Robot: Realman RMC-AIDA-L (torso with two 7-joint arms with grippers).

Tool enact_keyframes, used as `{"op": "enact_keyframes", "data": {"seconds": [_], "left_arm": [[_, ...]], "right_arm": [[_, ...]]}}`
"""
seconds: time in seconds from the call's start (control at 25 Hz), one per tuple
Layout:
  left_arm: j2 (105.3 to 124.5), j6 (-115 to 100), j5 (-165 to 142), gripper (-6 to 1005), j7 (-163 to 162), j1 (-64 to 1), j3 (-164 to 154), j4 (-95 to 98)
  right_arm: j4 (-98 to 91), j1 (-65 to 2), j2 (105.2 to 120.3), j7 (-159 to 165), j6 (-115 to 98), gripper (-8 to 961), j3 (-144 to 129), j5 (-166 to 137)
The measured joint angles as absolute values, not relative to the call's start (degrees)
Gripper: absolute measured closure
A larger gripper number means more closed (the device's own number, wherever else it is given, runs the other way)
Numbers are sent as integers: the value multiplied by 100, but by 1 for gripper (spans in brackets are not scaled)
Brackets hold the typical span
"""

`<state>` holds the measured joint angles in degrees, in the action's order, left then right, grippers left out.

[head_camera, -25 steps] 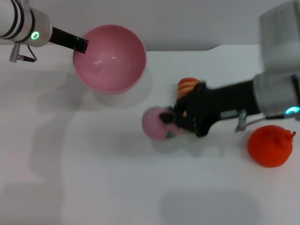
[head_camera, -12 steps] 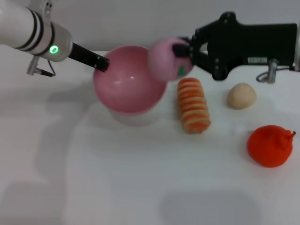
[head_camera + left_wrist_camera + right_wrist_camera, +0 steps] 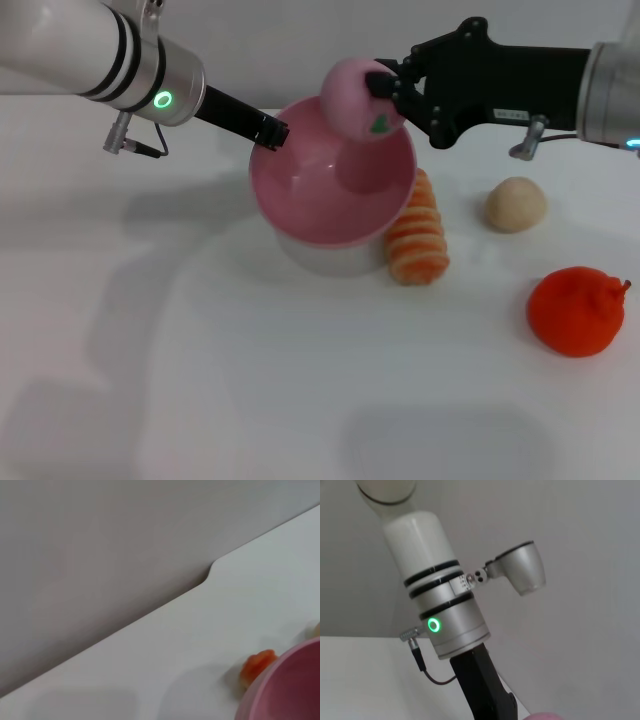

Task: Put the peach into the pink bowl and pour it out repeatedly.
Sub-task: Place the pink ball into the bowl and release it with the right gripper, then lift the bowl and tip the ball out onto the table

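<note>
Peach (image 3: 358, 97) sits pinched in the right gripper (image 3: 385, 98), its black fingers pressed against the fruit's side with the green stem mark showing just below them. The fruit hangs above the far rim of the pink bowl (image 3: 333, 180), directly beneath and slightly ahead of the fingertips, so a release would likely drop it inside rather than on the table (image 3: 200, 350).

The left gripper (image 3: 268, 131) is clamped on the bowl's rim on the side away from the right gripper. The bowl is tipped with its opening facing toward the camera and appears lifted, a pale shadow lying under it. Holding it by the edge probably lets this arm steady it as a target now and tilt it for pouring afterwards. In the left wrist view only a slice of the pink bowl (image 3: 290, 685) shows.

Compared with half a second ago, the bowl has shifted toward the right gripper and now overlaps the striped orange bread-like object (image 3: 418, 235), which stood apart from it before. The peach has stayed at about the same height but sits more squarely over the bowl's opening. A second ago the fruit was lower but already well above the table, with the bowl well away.

A beige ball (image 3: 516, 204) and an orange-red fruit (image 3: 577, 310) lie below the right arm, untouched.
</note>
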<state>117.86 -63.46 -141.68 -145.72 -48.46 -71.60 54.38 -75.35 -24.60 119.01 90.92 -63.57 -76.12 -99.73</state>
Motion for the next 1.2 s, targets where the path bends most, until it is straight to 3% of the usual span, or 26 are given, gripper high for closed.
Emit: {"op": "enact_keyframes", "data": {"seconds": [0.4, 0.64, 0.88, 1.2], "left_arm": [[11786, -6344, -14083, 953, -14572, -4880, -7241, 5506], [11795, -6295, -14079, 953, -14576, -4905, -7251, 5483], [11795, -6050, -14080, 954, -14497, -4878, -7329, 5459], [11814, -5161, -14079, 955, -14193, -4698, -7971, 5456]], "right_arm": [[-7306, -2560, 11887, 9092, -6073, 805, -7677, -9996], [-7314, -2530, 11883, 9078, -6057, 567, -7624, -9991], [-7284, -2285, 11897, 8492, -5862, 531, -7472, -9166], [-5699, -1602, 11884, 4601, -7208, 510, -7268, -4625]]}}
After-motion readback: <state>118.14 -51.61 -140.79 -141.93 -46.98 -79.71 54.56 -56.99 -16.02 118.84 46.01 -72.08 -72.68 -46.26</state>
